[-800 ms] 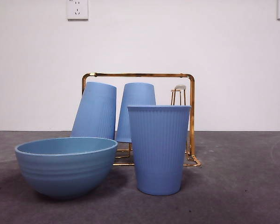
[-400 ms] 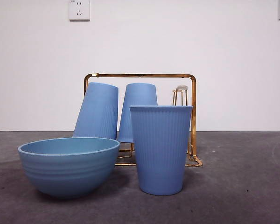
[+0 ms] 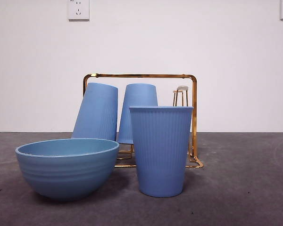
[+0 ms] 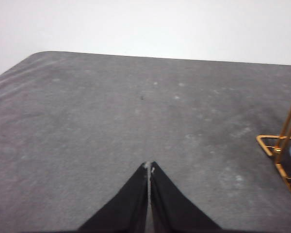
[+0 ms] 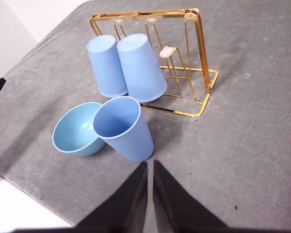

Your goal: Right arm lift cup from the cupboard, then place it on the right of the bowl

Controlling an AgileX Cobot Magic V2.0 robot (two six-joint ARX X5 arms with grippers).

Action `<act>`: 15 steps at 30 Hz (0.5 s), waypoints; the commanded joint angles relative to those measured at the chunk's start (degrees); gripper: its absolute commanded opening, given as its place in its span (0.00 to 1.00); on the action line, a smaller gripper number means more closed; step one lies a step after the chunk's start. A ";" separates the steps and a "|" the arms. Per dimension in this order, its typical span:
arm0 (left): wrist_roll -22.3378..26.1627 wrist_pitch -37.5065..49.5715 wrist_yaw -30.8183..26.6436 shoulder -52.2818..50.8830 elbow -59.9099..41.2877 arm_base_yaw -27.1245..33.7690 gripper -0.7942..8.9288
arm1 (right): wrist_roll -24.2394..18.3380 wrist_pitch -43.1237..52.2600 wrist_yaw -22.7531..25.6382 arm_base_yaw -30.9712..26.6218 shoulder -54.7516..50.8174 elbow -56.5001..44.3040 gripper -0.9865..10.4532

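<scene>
A ribbed blue cup (image 3: 161, 150) stands upright on the table, just right of the wide light-blue bowl (image 3: 66, 167) and apart from it. Behind them is the gold wire cupboard (image 3: 194, 117), with two more cups (image 3: 98, 112) (image 3: 138, 110) upside down on its pegs. In the right wrist view, my right gripper (image 5: 150, 164) is shut and empty, raised above and back from the upright cup (image 5: 123, 127), the bowl (image 5: 77, 128) and the cupboard (image 5: 203, 92). My left gripper (image 4: 149, 165) is shut over bare table, and the cupboard's corner (image 4: 280, 145) shows at the picture's edge. No arm appears in the front view.
One peg (image 3: 181, 89) with a pale cap stands bare at the right end of the cupboard. Grey cloth covers the table (image 3: 245, 188). A white wall with sockets (image 3: 78, 9) rises behind it. The table's edge (image 5: 24, 194) lies close to the bowl.
</scene>
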 commanded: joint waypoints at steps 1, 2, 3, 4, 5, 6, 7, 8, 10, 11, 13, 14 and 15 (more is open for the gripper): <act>1.01 0.46 0.46 -1.95 -1.57 1.16 0.09 | -0.66 0.61 0.20 0.28 0.17 0.72 0.10; 1.01 0.33 0.44 -2.58 -1.90 1.51 0.09 | -0.66 0.61 0.20 0.28 0.17 0.72 0.10; 1.01 0.11 0.46 -3.26 -2.19 1.84 0.09 | -0.66 0.61 0.20 0.28 0.17 0.72 0.10; 1.03 -0.02 0.44 -3.52 -2.36 2.03 0.09 | -0.66 0.61 0.20 0.28 0.17 0.72 0.10; 1.05 -0.17 0.44 -3.54 -2.47 2.16 0.09 | -0.66 0.61 0.20 0.28 0.17 0.72 0.10; 1.05 -0.48 0.46 -3.54 -2.60 2.25 0.09 | -0.66 0.61 0.20 0.28 0.17 0.72 0.10; 1.07 -0.79 0.46 -3.54 -2.78 2.25 0.09 | -0.66 0.61 0.17 0.28 0.17 0.72 0.10; 1.16 -0.74 0.46 -3.54 -3.10 2.25 0.09 | -0.66 0.61 0.20 0.28 0.17 0.72 0.10; 1.31 -1.95 0.46 -3.54 -3.67 2.27 0.09 | -0.66 0.61 0.20 0.28 0.17 0.72 0.10; 1.46 -2.10 0.50 -3.52 -3.67 2.29 0.09 | -0.66 0.61 0.20 0.28 0.17 0.72 0.10; 2.19 -2.10 0.50 -3.54 -3.67 2.27 0.09 | -0.66 0.61 0.20 0.28 0.17 0.72 0.10; 2.67 -2.10 0.50 -3.54 -3.67 2.27 0.09 | -0.66 0.61 0.20 0.28 0.17 0.72 0.10; 3.32 -2.10 0.50 -3.54 -3.67 2.27 0.09 | -0.66 0.61 0.20 0.28 0.17 0.72 0.10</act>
